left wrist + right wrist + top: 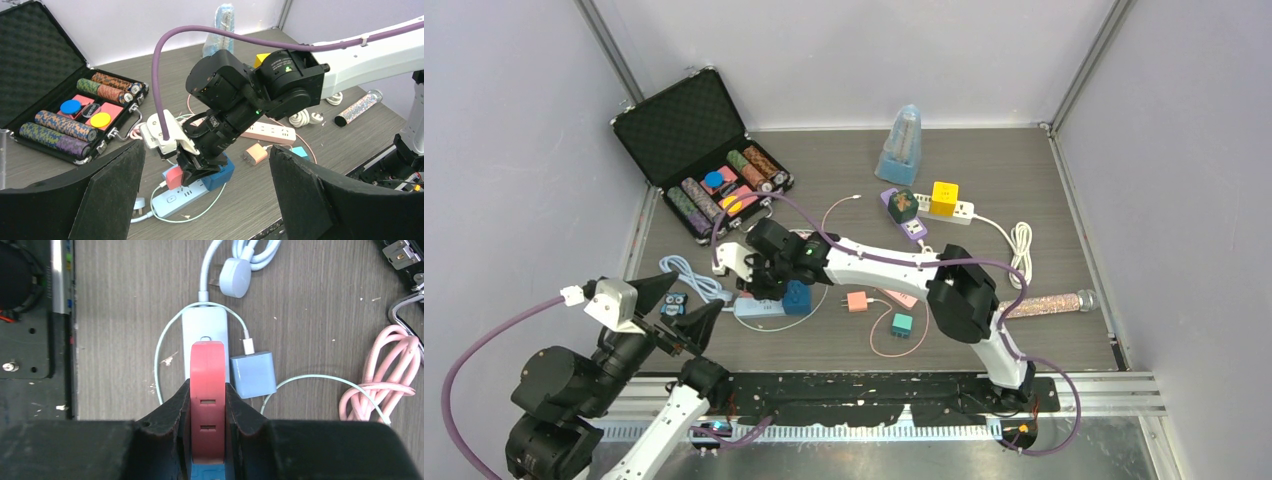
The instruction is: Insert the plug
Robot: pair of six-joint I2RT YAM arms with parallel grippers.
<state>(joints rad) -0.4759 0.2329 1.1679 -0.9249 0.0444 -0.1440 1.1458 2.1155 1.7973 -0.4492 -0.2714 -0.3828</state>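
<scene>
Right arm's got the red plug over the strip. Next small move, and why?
Probably press straight down. The right jaws are shut on the red plug, which sits lined up over the power strip beside the blue charger; whether it is fully seated I cannot tell, so a short push before releasing seems safest.

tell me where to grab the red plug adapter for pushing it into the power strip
Pinch the red plug adapter by its two long flat sides, at a slant from above: its narrow body stands upright over the light-blue power strip, and the right gripper clamps it that way.
</scene>
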